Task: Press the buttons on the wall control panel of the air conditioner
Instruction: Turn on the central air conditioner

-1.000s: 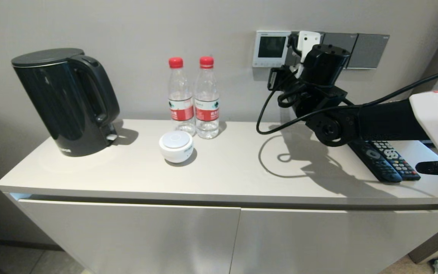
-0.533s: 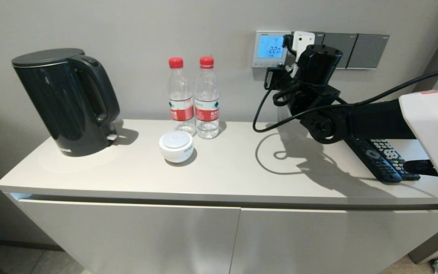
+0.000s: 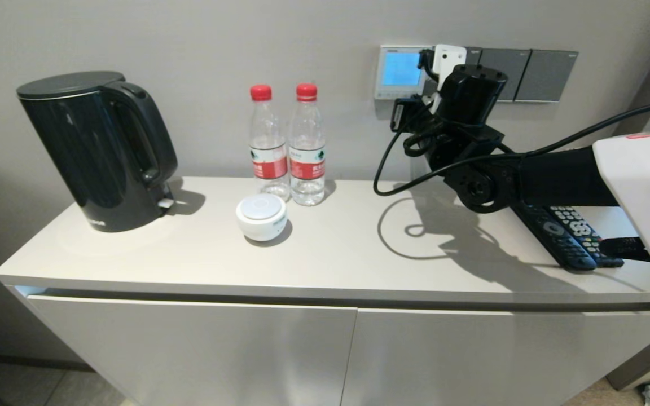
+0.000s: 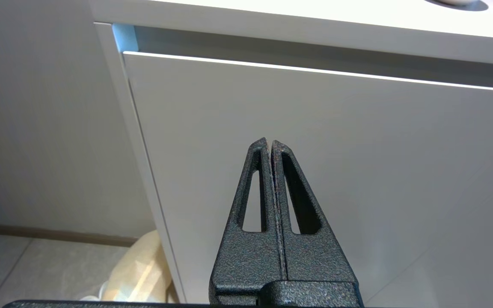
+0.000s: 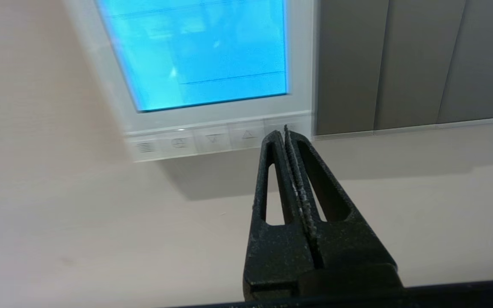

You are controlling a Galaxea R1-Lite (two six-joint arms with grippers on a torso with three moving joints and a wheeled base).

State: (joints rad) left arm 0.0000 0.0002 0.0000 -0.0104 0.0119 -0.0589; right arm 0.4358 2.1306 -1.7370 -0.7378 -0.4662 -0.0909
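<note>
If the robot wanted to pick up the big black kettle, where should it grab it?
Probably by the looped black handle of the black electric kettle. It arches off the side facing the two clear red-capped water bottles, leaving a gap for fingers. Coming from that bottle side looks easiest; the smooth, wide body seems too broad for a gripper.

Kettle (image 3: 96,149), bottles (image 3: 288,144), remotes (image 3: 576,237)

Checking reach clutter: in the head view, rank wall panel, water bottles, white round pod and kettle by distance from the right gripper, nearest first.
The right gripper, shut, sits at the wall panel's bottom row of keys.
1. Wall panel: on the wall, right at the fingertips.
2. Water bottles: to the gripper's left, by the wall.
3. White round pod: in front of the bottles.
4. Kettle: far left end of the counter.
</note>
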